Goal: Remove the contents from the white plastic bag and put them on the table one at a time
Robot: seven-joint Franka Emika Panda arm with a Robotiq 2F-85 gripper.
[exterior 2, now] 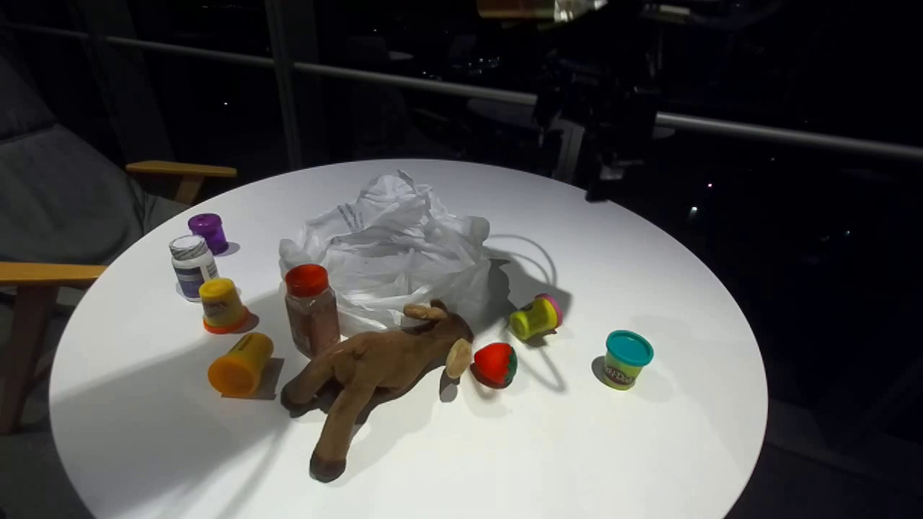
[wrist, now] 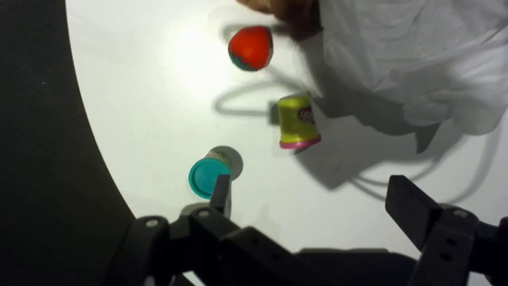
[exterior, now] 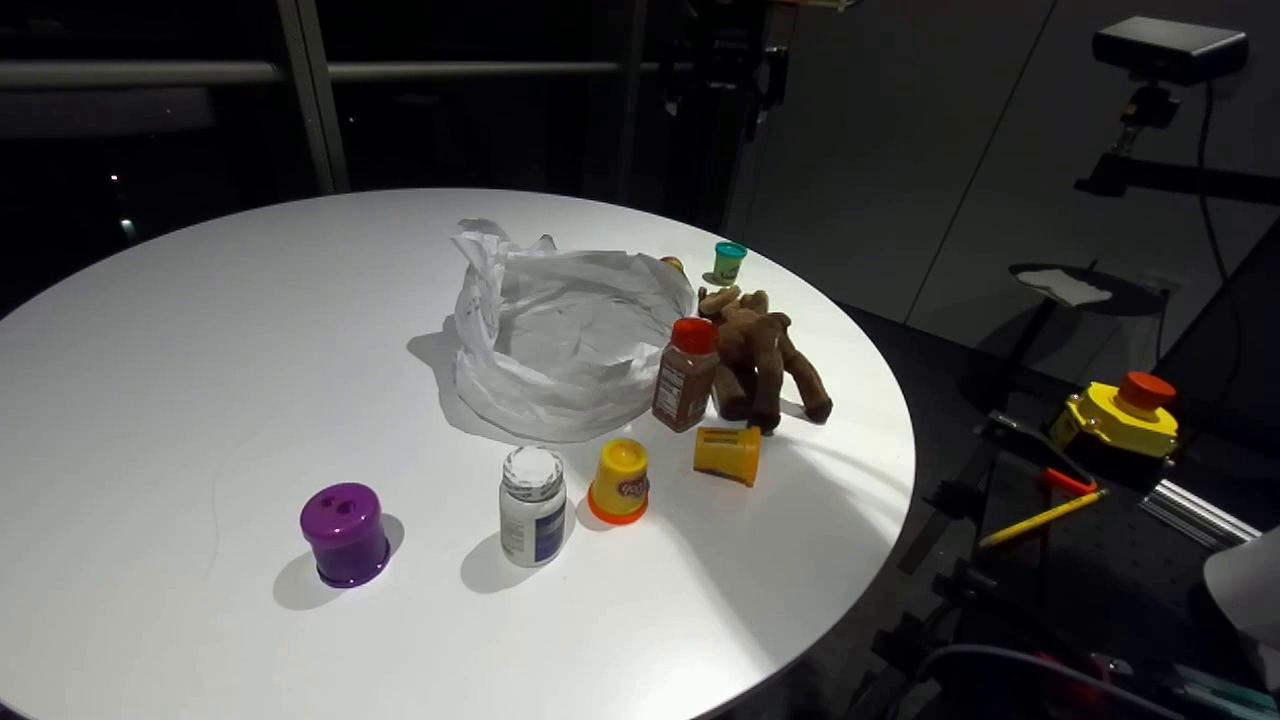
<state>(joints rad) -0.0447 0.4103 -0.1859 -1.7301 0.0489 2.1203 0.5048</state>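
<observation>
The white plastic bag [exterior: 570, 405] stands open and crumpled on the table. I see only white plastic inside it. It also shows in an exterior view [exterior 2: 404, 259] and at the upper right of the wrist view [wrist: 412, 47]. Around it lie a brown plush animal [exterior 2: 389, 357], a red strawberry [wrist: 251, 47], a yellow tub with a pink lid [wrist: 297, 119], a teal-lidded tub [wrist: 206, 176] and a red-capped jar [exterior: 686, 380]. My gripper [wrist: 307, 186] is open and empty above the table, beyond the bag in an exterior view [exterior: 722, 90]. Its left finger overlaps the teal lid in the wrist view.
A white bottle [exterior: 533, 510], a purple container [exterior: 346, 535], an upright yellow tub [exterior: 620, 480] and a tipped orange tub [exterior: 727, 455] stand or lie beside the bag. The round table's edge [exterior 2: 757, 404] curves close to the teal-lidded tub. A chair [exterior 2: 65, 209] stands beyond the table.
</observation>
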